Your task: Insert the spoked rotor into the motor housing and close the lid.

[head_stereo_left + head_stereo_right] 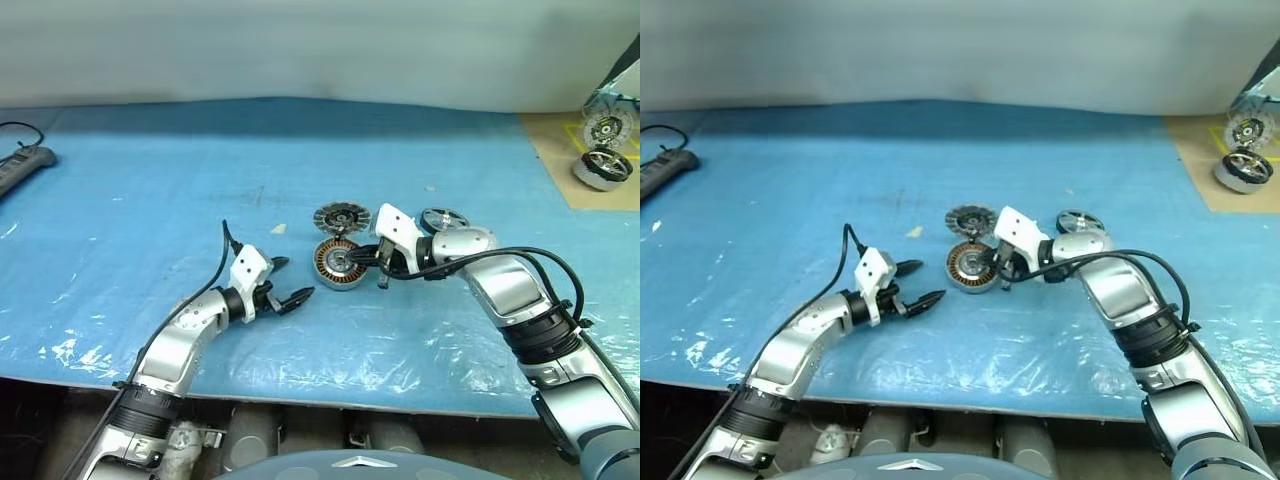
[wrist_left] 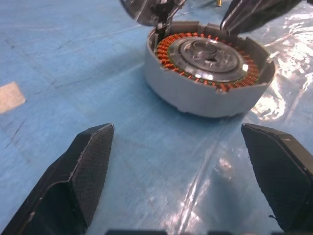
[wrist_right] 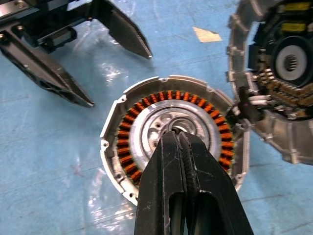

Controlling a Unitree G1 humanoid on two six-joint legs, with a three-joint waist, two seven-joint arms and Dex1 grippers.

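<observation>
Head views: housing [image 1: 338, 263] lies flat on the blue table cover [image 1: 150, 200], copper windings up, near the middle. Lid [image 1: 341, 217], ribbed face up, sits just behind it. Rotor [image 1: 443, 220], a dark spoked ring, lies to the right, behind the right arm. Right gripper [image 1: 362, 256] reaches over the housing, fingers together, tips above the hub. Left gripper [image 1: 291, 283] hovers low just left of the housing, fingers spread wide, nothing between them. Power strip [image 1: 22, 165] at the far left edge; one further motor, its lid open behind it, at the far right.

Left wrist view: both finger pads [image 2: 90, 169] stand far apart; housing [image 2: 210, 73] sits ahead of them, apart from both.

Right wrist view: fingers [image 3: 183, 186] pressed shut, tips over the silver hub of the housing [image 3: 171, 132]; whether they touch it cannot be told. Lid [image 3: 279, 78] just beside the housing.
</observation>
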